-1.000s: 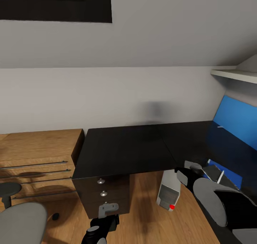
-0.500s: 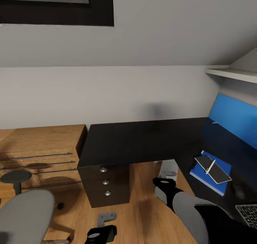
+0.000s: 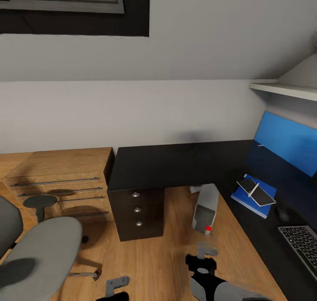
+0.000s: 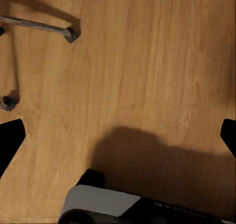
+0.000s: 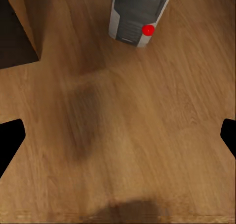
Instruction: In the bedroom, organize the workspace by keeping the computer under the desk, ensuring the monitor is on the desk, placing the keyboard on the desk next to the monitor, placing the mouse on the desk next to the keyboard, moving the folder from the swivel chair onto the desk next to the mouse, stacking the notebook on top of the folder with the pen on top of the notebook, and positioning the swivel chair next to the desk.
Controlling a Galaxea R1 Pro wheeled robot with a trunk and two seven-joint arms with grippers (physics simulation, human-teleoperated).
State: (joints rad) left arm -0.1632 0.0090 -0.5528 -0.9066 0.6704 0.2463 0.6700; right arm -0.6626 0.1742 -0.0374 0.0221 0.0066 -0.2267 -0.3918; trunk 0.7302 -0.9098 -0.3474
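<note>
head high over desk [image 3: 176, 164]; wrists close above floor [image 5: 147, 135]

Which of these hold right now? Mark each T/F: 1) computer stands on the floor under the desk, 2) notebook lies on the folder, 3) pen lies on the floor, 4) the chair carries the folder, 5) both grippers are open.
1) True: the computer stands on the floor under the desk.
2) True: the notebook lies on the folder.
3) False: the pen lies on the notebook.
4) False: the chair seat is bare; the folder is on the desk.
5) True: left gripper and right gripper have fingers wide apart, nothing between.
</note>
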